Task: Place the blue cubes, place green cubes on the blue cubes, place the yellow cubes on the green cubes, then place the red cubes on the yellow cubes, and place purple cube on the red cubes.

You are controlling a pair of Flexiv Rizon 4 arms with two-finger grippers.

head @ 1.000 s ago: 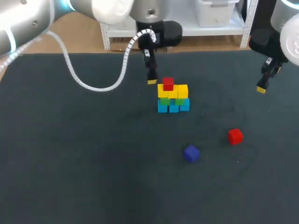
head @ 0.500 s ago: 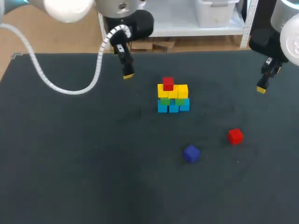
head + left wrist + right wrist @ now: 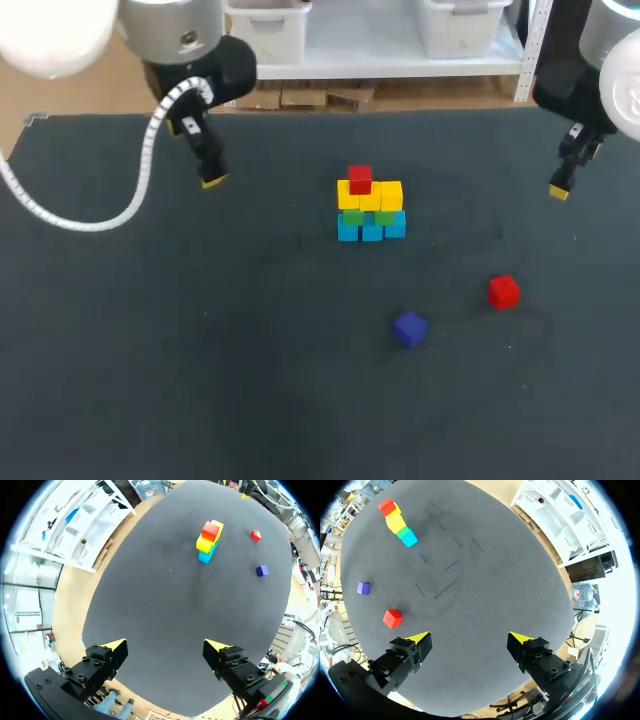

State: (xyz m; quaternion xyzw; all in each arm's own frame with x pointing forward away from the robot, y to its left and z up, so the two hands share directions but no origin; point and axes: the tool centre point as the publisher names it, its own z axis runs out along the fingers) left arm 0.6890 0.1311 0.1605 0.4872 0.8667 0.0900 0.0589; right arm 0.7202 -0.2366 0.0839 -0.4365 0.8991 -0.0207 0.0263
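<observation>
My left gripper [image 3: 212,180], upper left, and right gripper [image 3: 560,190], upper right, are both wide apart and hold nothing. The tower [image 3: 370,210] stands in the middle, one red cube [image 3: 360,179] on top. A loose red cube [image 3: 504,291] and the purple cube [image 3: 410,328] lie lower right. A bump while adding them could knock the tower down

Dark table [image 3: 150,350], blue cubes [image 3: 371,229] sat directly on it near ctr as base row of cube stack, loose red cube [image 3: 504,292] & loose purple cube [image 3: 410,328] lay apart from stack, near each other, not touching.
</observation>
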